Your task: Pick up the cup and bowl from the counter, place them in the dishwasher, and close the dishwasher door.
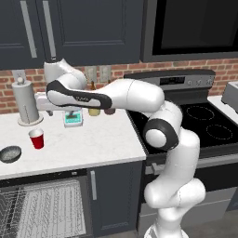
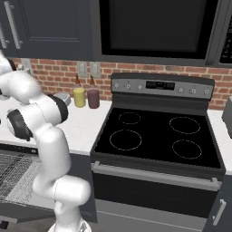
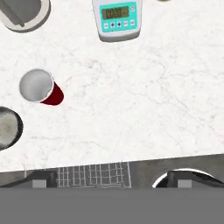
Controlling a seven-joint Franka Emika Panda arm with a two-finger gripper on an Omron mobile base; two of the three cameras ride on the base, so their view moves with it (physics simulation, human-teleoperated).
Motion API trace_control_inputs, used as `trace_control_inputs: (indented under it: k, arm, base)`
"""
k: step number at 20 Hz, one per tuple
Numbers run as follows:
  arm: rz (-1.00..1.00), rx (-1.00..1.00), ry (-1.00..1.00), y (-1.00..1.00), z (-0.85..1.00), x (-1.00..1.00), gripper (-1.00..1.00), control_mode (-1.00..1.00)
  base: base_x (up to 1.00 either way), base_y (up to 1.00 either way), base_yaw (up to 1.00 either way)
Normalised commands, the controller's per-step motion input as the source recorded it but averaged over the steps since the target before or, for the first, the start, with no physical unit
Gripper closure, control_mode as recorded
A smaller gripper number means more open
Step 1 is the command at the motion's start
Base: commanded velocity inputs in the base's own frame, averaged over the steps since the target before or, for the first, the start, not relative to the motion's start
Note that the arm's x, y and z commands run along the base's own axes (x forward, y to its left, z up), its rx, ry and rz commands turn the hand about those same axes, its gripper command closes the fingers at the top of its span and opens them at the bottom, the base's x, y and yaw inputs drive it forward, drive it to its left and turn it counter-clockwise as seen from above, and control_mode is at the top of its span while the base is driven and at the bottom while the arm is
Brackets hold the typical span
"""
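The red cup (image 1: 37, 138) stands upright on the white counter (image 1: 93, 144), its white inside facing up in the hand view (image 3: 37, 86). Left of it, near the counter's front edge, sits the dark grey speckled bowl (image 1: 10, 154), cut by the left edge of the hand view (image 3: 6, 128). My gripper (image 1: 72, 112) hangs high above the counter, in front of the scale and to the right of the cup. It is open and holds nothing, its fingertips (image 3: 41, 179) wide apart. Under the counter the dishwasher is open, and its wire rack (image 1: 42, 209) shows.
A white-and-teal scale (image 1: 73, 119) lies at the top edge of the hand view. A paper towel holder (image 1: 25, 102) stands at the back left. Yellow (image 2: 79, 97) and maroon (image 2: 93, 98) bottles stand by the brick wall. The black stovetop (image 2: 154, 133) lies to the right.
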Motion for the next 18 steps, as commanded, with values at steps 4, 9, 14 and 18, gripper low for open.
trace_control_inputs:
  k: [4, 9, 14, 18]
  arm:
    - [-0.09, 0.00, 0.18, 0.00, -0.63, 0.21, -1.00, -1.00]
    - [-0.01, 0.00, 0.06, 0.01, -0.49, 0.25, -1.00, -1.00]
    - [0.04, -0.03, 0.00, 0.17, -0.33, 0.26, -1.00, -1.00]
    - [0.00, -0.07, 0.00, 0.18, -0.32, 0.12, -1.00, -1.00]
  base:
    - [0.00, 0.00, 0.00]
    - [0.00, 0.00, 0.00]
    - [0.00, 0.00, 0.00]
    - [0.00, 0.00, 0.00]
